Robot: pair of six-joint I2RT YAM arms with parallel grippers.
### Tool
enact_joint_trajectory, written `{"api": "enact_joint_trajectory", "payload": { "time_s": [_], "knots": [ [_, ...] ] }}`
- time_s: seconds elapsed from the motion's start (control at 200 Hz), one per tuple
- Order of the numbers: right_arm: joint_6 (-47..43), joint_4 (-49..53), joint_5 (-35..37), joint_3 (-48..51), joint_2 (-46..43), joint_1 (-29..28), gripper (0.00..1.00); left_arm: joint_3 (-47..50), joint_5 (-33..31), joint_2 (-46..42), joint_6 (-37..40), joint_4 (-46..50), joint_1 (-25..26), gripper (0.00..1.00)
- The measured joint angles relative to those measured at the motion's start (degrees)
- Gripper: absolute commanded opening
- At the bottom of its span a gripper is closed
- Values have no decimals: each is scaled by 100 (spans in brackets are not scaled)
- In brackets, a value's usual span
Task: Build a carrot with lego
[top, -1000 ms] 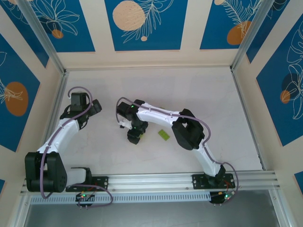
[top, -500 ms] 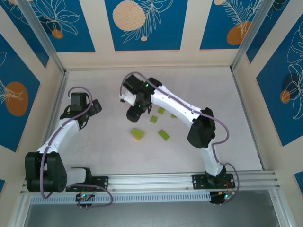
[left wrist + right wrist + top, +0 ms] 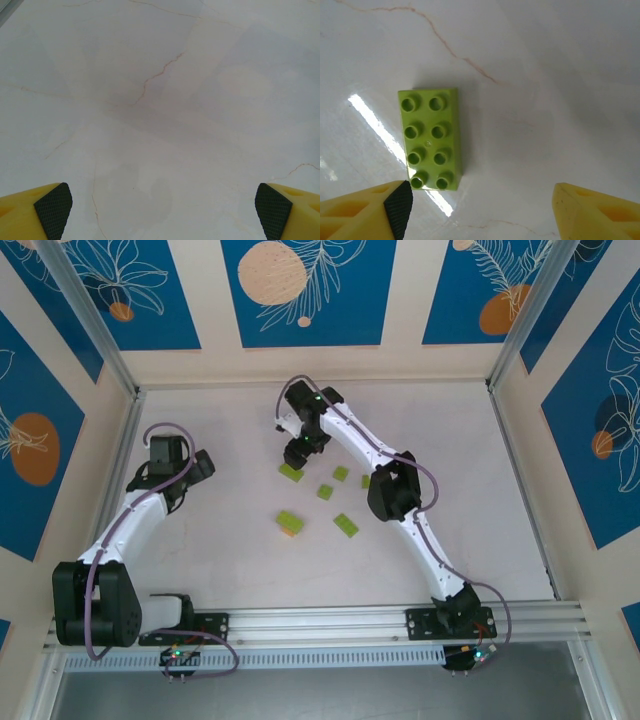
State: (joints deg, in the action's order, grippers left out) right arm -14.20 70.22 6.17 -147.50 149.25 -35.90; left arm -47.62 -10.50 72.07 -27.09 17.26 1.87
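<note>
A lime-green brick sitting on an orange brick rests mid-table, with nothing holding it. Loose lime lego lies around it: a two-by-four brick, two small squares, one partly behind the arm and a flat one. My right gripper hovers open just beyond the two-by-four brick, which lies studs-up ahead of the left fingertip, not between the jaws. My left gripper is open wide over bare table at the left.
The white marble-look table is boxed in by metal rails and patterned walls on three sides. The right arm stretches diagonally across the middle, above the bricks on its left.
My right gripper lifted off the lime-on-orange stack, leaving it on the table, and swung toward the far side to the two-by-four brick. The left arm stayed still.
</note>
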Motion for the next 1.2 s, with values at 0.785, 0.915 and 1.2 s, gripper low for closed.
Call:
{"api": "enact_joint_trajectory", "payload": {
  "time_s": [0.785,0.915,1.2],
  "knots": [
    [44,-468,-492,326,2,-273,65,-15,-2,11,0,-2,0,97],
    [44,-461,-485,326,20,-278,64,-15,0,15,0,-2,2,97],
    [44,-413,-358,321,153,-278,63,-15,0,17,0,-2,2,97]
  ]
}}
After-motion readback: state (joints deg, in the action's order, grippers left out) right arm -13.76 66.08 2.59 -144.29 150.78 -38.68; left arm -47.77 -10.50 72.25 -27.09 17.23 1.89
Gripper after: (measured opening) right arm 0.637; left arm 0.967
